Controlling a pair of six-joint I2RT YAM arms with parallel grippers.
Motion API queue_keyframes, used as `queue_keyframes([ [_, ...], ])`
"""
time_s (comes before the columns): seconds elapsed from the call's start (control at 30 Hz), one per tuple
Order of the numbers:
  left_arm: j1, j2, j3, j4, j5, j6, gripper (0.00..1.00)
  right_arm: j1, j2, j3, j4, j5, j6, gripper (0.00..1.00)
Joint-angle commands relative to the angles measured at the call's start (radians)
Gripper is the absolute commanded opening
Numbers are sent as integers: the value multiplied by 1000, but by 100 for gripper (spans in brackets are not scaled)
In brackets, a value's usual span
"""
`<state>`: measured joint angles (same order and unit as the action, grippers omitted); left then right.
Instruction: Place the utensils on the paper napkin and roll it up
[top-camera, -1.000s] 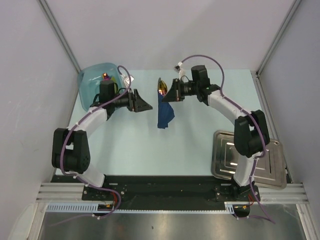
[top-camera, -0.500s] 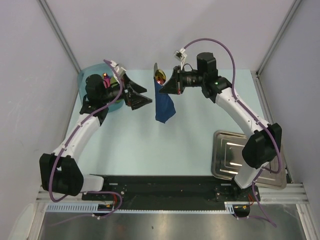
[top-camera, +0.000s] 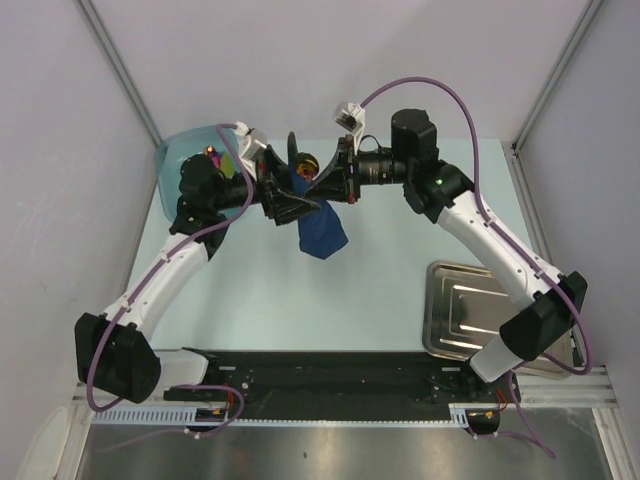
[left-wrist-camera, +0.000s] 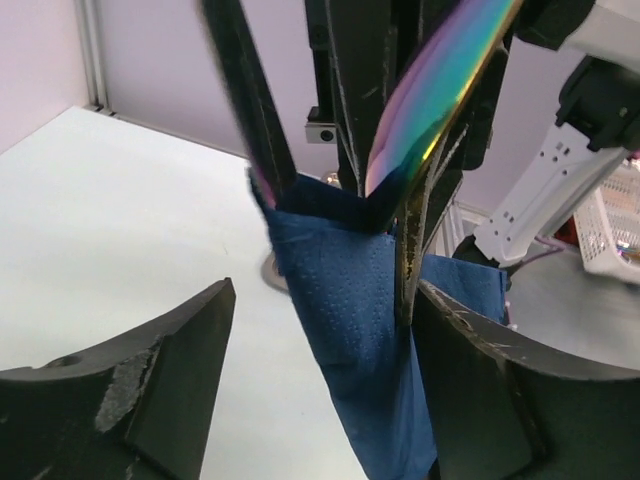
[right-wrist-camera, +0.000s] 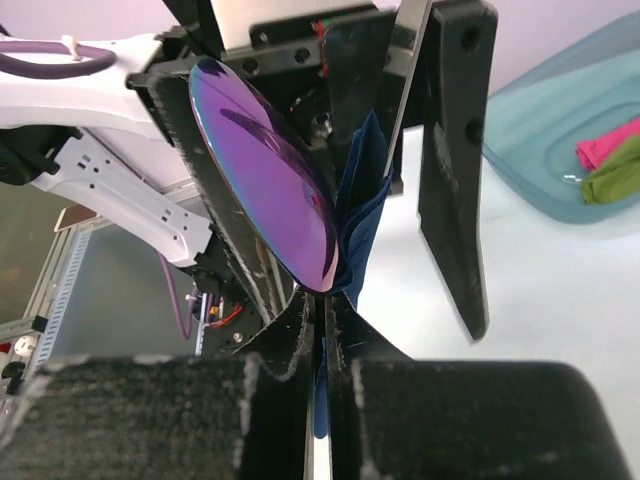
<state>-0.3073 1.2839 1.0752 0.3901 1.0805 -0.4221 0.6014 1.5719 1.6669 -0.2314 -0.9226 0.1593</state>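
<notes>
1. Seen from overhead, two robot arms meet above the far part of a pale table (top-camera: 250, 290), in the upper middle of the frame.
2. The right gripper (right-wrist-camera: 320, 310) is pinched shut on the top of a dark blue paper napkin (top-camera: 322, 232), with the utensils (right-wrist-camera: 265, 190) caught in the same pinch. One shiny, rainbow-tinted spoon bowl stands up above the closed fingers.
3. The napkin hangs loose below that grip, clear of the table, in the centre of the left wrist view. It looks folded around the utensil handles, not wound tight.
4. The left gripper (top-camera: 288, 198) is spread wide, with one dark finger on each side of the hanging napkin at the bottom of its own view. The left-hand finger is apart from the cloth. I cannot tell whether the right-hand finger touches it.
5. My reading is that the right arm holds the bundle up so the left can close on the dangling part and help wrap it. The rolling does not look finished.
6. A pale teal tub (top-camera: 185, 155) sits at the upper left of the overhead view. It holds a pink piece (right-wrist-camera: 603, 150) and a green piece (right-wrist-camera: 615, 178), and neither gripper touches them.
7. A steel tray (top-camera: 470, 320) lies at the lower right, well apart from both grippers.
</notes>
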Motion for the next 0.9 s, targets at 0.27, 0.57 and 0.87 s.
queue_keyframes([
  [0.27,-24,-64,-75,298,29,-227,52,31,-64,63,81,53,-4,0],
  [0.57,-26,-70,-86,268,-24,-221,54,38,-98,37,96,149,20,0],
  [0.87,-32,-80,-95,227,-103,-204,40,70,-131,1,110,246,10,0],
])
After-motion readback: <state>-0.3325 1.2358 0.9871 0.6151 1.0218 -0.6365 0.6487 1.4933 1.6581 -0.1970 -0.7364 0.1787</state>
